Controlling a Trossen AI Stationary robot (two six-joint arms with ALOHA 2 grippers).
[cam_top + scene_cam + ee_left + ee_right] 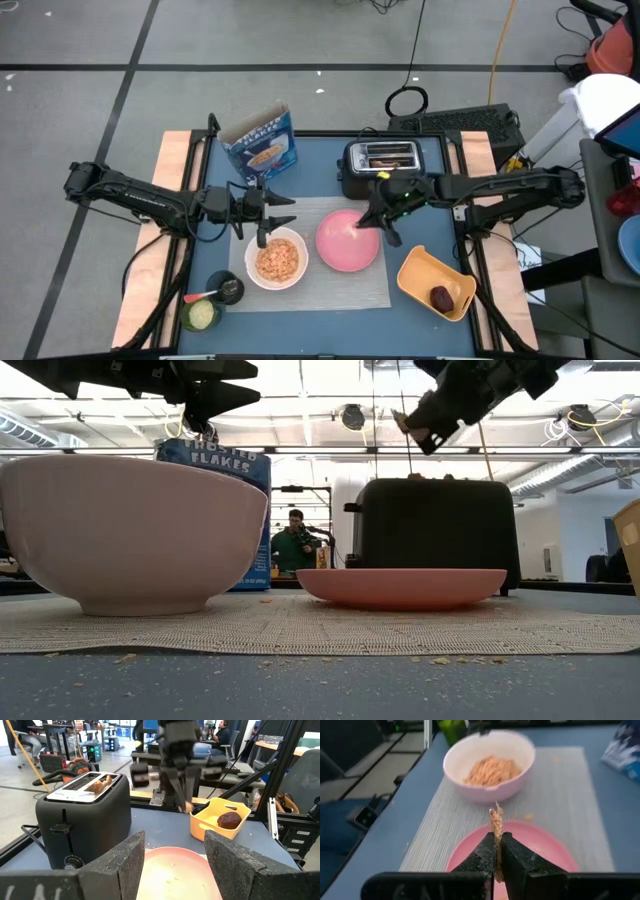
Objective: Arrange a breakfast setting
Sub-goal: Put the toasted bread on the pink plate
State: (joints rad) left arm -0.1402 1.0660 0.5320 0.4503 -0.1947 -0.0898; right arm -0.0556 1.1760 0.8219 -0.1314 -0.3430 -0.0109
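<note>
- One white round bowl filled with cereal flakes and one pink round plate were seen side by side on a single grey rectangular mat, the bowl toward the left arm and the plate toward the right.
- One small dark red fruit was found lying in a yellow-orange dish, off the mat near the front right corner of the table.
- Two small dark cups were counted at the front left; their contents could not be made out clearly.
- The right gripper was held above the plate, clenched on a small thin brown piece; in the right wrist view the piece was seen edge-on, its long axis running straight out from the fingertips toward the bowl.
- The left gripper was held above the bowl's far rim with its jaws parted and nothing between them.
- Farther back, one black toaster was seen with two slots; a toast piece left in one slot was shown only by the left wrist and high views.
- One blue cereal box stood at the far left.
- In the low and left wrist views people were seen in the room beyond.
</note>
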